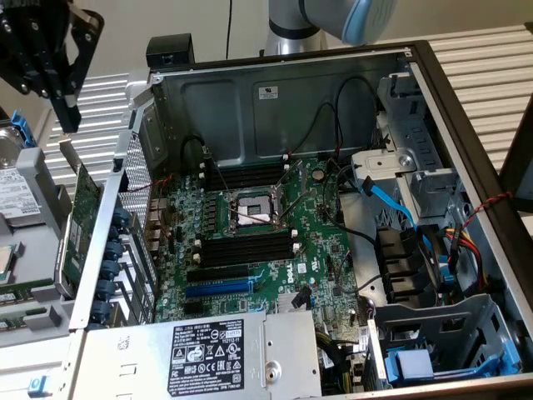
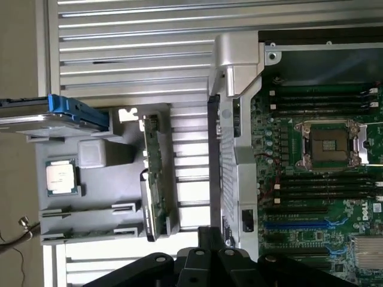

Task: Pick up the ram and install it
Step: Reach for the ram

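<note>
Black gripper (image 1: 67,115) closed, empty, near tray (image 2: 102,185); ram (image 1: 29,293) lies there, not picked; memory slots (image 1: 246,247) bare.

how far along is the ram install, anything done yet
Nothing looks done: the memory slots are empty. In hand: nothing; the gripper is shut and empty, above the grey holder. Left: the ram sits in that holder, unpicked and uninstalled.
</note>
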Controlling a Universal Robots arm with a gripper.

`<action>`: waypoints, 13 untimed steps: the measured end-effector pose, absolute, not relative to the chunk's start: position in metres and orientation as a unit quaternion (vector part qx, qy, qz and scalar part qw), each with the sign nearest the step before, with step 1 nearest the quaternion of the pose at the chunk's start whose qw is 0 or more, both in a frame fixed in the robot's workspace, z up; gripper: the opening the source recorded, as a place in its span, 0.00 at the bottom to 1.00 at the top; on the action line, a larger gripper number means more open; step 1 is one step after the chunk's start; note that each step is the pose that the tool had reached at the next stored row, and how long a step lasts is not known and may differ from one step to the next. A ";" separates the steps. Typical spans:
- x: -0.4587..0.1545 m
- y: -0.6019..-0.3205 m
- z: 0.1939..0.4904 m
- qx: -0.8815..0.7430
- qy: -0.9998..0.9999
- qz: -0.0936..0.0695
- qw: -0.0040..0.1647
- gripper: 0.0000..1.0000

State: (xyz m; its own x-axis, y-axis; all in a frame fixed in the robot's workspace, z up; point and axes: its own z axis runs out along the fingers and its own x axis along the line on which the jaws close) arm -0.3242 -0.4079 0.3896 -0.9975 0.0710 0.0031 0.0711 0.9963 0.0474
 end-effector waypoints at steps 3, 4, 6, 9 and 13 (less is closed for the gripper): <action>-0.338 -0.410 0.389 -0.036 -0.999 -0.024 0.001 0.11; -0.342 -0.410 0.389 -0.036 -0.999 -0.024 0.001 0.11; -0.351 -0.411 0.389 -0.036 -0.999 -0.024 0.001 0.11; -0.365 -0.412 0.388 -0.036 -0.999 -0.024 0.001 0.11; -0.383 -0.413 0.388 -0.036 -0.999 -0.024 0.001 0.11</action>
